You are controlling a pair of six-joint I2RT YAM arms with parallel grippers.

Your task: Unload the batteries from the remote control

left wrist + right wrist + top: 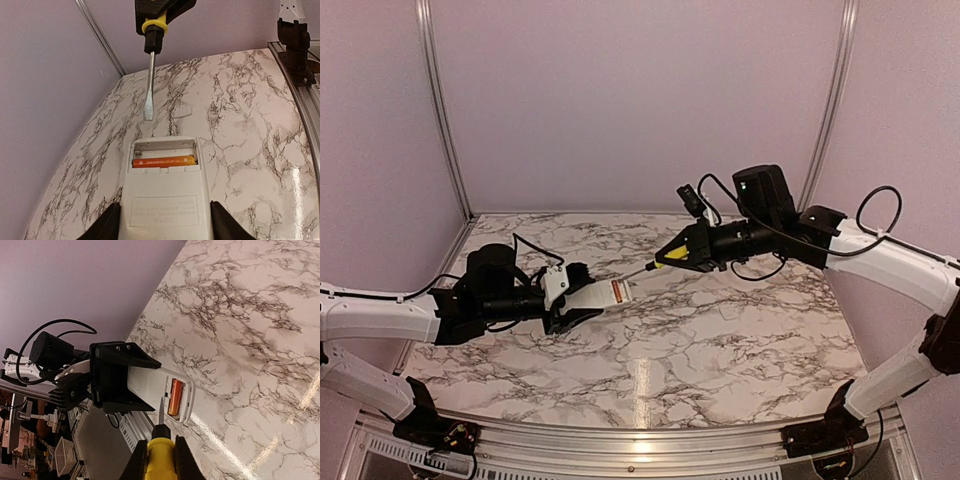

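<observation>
Just beyond remote control, raised screwdriver, small white piece on table.

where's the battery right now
Left wrist view: the battery lies in the open bay of the remote control held by the left gripper, just short of the screwdriver tip.

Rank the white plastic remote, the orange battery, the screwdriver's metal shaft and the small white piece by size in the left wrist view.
1. White rectangular plastic remote control, nearest the camera.
2. Thin orange battery and grey metal screwdriver shaft: similar length, unranked.
3. Small white plastic piece, farther away.
</observation>
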